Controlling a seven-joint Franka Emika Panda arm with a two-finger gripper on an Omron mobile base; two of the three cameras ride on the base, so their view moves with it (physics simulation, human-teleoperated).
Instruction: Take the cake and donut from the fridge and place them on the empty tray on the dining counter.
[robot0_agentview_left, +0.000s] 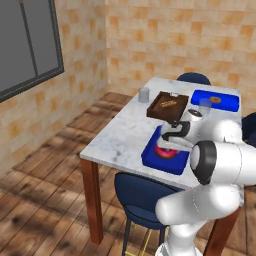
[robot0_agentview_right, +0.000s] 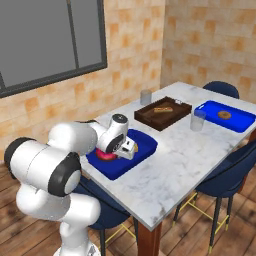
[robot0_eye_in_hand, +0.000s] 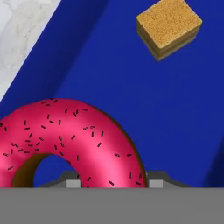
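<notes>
Over the deep-blue rectangular tray at the white marble dining counter's near edge, the gripper was clamped on the glossy pink-red sprinkled ring donut, held low, apparently for setting down beside the golden-tan square cake lying flat on the tray.

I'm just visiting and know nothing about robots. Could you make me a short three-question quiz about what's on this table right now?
1. True or false: the cake already lies in the empty tray.
2. What is the claw shut on: A) a glass, B) the donut, C) the cake?
3. Which tray sits between the two blue ones on the dining counter?

Key: 1. True. 2. B. 3. The dark brown wooden tray.
</notes>
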